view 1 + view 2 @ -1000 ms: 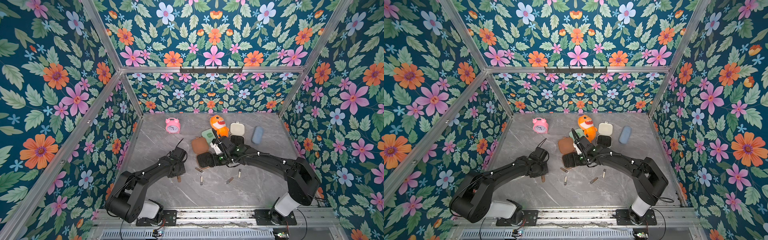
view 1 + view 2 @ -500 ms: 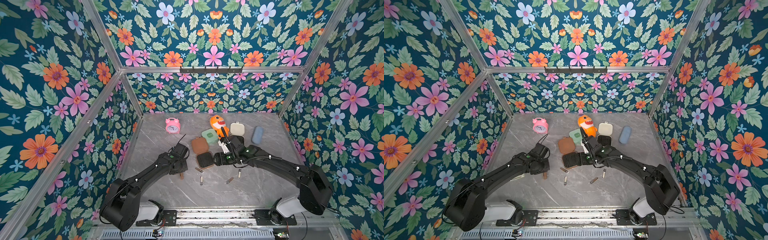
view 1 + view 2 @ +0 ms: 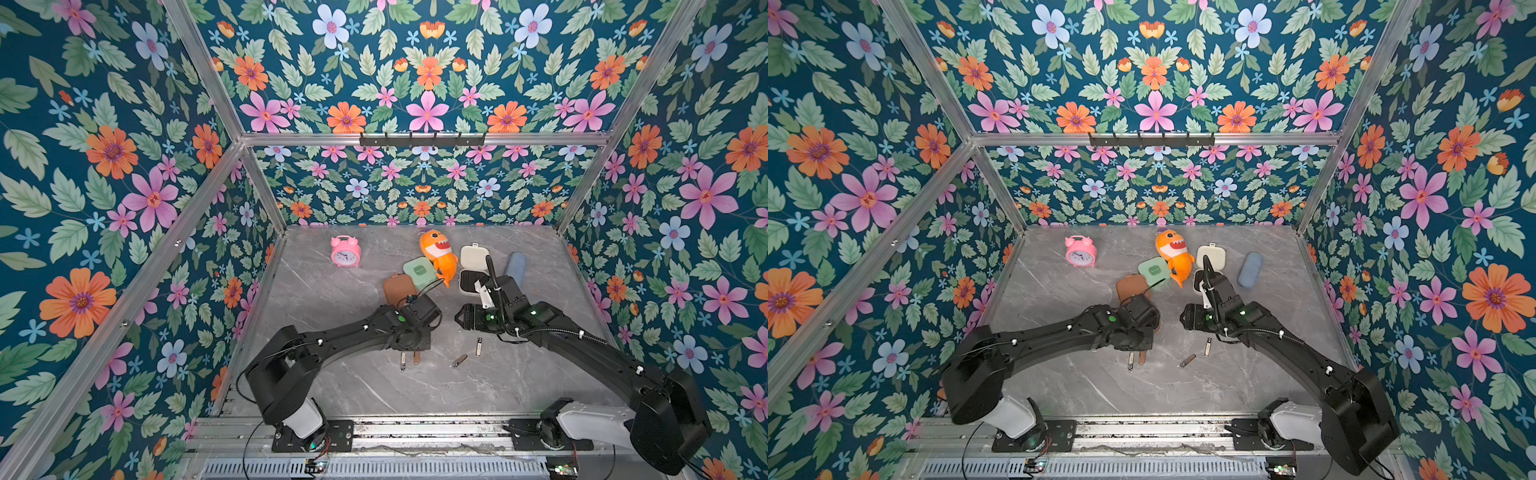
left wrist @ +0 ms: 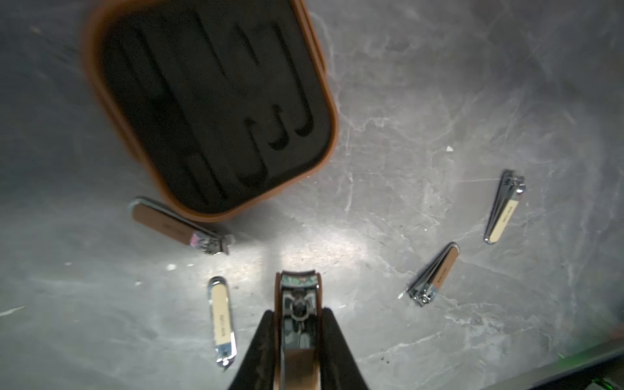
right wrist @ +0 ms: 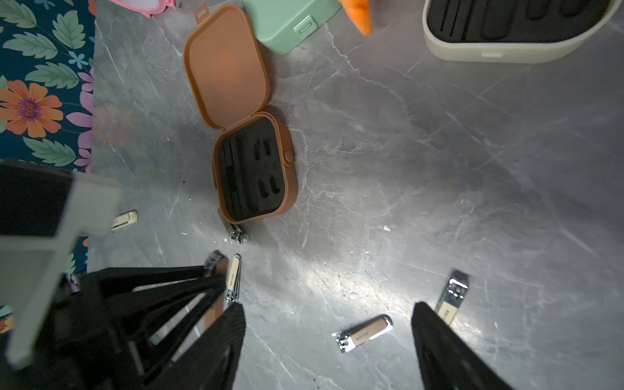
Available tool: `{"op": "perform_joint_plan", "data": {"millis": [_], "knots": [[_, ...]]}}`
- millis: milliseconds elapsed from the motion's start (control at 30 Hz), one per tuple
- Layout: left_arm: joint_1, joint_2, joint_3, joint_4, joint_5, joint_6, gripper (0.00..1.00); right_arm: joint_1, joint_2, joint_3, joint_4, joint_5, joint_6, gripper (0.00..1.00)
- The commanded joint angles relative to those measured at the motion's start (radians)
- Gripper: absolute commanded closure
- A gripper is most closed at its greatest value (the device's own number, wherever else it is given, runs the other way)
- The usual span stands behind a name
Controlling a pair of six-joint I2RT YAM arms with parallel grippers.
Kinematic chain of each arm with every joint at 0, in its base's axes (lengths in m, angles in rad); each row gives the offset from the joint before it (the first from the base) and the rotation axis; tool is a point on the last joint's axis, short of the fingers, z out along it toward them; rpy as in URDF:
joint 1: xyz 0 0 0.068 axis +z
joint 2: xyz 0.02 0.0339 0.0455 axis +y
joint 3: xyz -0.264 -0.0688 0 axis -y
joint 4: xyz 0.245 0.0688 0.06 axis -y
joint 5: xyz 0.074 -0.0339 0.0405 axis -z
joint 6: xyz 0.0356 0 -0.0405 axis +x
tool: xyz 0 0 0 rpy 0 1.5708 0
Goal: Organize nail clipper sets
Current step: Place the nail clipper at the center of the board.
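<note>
My left gripper [image 4: 299, 310] is shut on a brown nail clipper [image 4: 297, 290], held just above the table near the open brown case [image 4: 216, 111], whose black insert is empty. Around it lie a brown clipper [image 4: 175, 226] against the case, a cream clipper [image 4: 221, 320], another brown clipper [image 4: 435, 273] and another cream one [image 4: 504, 209]. My right gripper [image 5: 327, 307] stands open above a brown clipper [image 5: 366, 332]. The mint case [image 3: 419, 270] is closed and the cream case [image 3: 473, 266] lies open. In both top views my left arm hides the brown case's base.
A pink alarm clock [image 3: 345, 251] stands at the back left. An orange shark toy [image 3: 440, 255] lies between the mint and cream cases. A blue-grey pouch [image 3: 515, 266] lies at the back right. Floral walls close in three sides.
My right gripper has drawn back to the right, away from the brown case. My left arm has moved right towards the middle, still shut on the brown clipper.
</note>
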Motion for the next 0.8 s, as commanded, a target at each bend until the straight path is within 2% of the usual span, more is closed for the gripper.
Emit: {"op": "perform_joint_plan", "data": {"millis": [0,267,300,400,500,767], "knots": [[-0.03,0.067,0.018,0.047,0.006,-0.037,0.87,-0.004,-0.018,-0.008,-0.025,0.019,0.01,0.22],[-0.049,0.166,0.007,0.111,0.023,-0.086,0.84,-0.006,-0.055,-0.032,-0.044,0.034,0.008,0.22],[-0.051,0.171,0.005,0.115,0.027,-0.091,0.8,-0.006,-0.057,-0.034,-0.044,0.034,0.007,0.21],[-0.06,0.167,0.003,0.117,0.04,-0.097,0.58,-0.006,-0.063,-0.037,-0.05,0.036,0.007,0.21],[-0.08,0.148,-0.003,0.105,0.047,-0.11,0.48,-0.007,-0.072,-0.037,-0.053,0.036,0.007,0.21],[-0.129,0.098,-0.052,0.092,0.076,-0.145,0.45,-0.006,-0.087,-0.045,-0.052,0.034,0.016,0.21]]}}
